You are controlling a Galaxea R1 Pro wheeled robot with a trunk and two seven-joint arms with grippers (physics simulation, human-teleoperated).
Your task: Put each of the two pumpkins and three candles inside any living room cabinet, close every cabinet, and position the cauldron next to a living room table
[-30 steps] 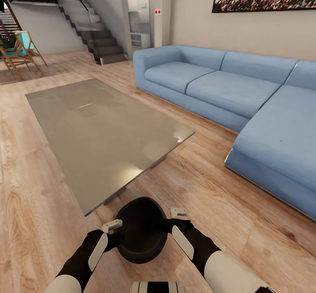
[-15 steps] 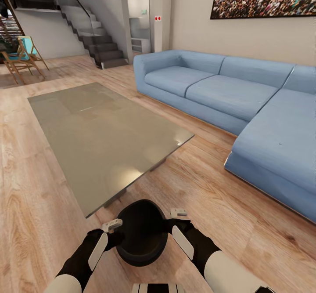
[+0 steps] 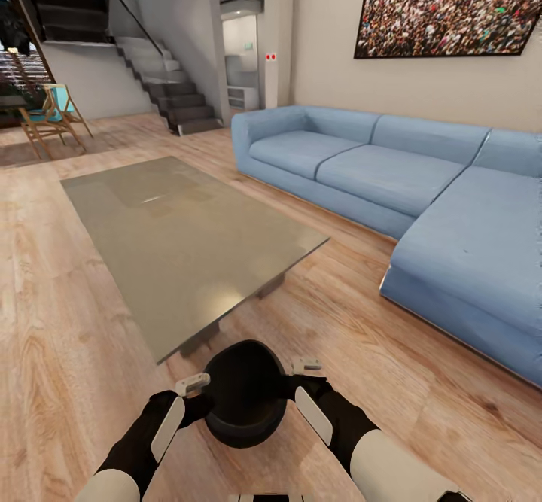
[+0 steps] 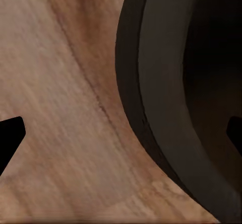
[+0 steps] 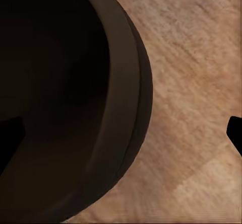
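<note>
The black cauldron (image 3: 245, 397) sits low in the head view, just off the near corner of the glossy grey table (image 3: 188, 238). My left gripper (image 3: 199, 395) stands open at its left rim, and the left wrist view shows the cauldron wall (image 4: 166, 103) between the widely spread fingertips of that gripper (image 4: 121, 138). My right gripper (image 3: 296, 378) stands open at the right rim, and the right wrist view shows the cauldron rim (image 5: 121, 83) between the spread fingertips of that gripper (image 5: 121, 133). No fingertip touches the wall. Whether the cauldron rests on the floor I cannot tell.
A blue corner sofa (image 3: 421, 186) runs along the right and back. Wooden floor (image 3: 354, 321) lies between sofa and table. A staircase (image 3: 169, 88) and a doorway stand at the back, with wooden chairs (image 3: 49, 118) at the far left.
The camera has moved, so the room sits lower in the picture and more of the wall painting shows. Both grippers keep the same place in the picture, while the cauldron looks slightly smaller between them.
</note>
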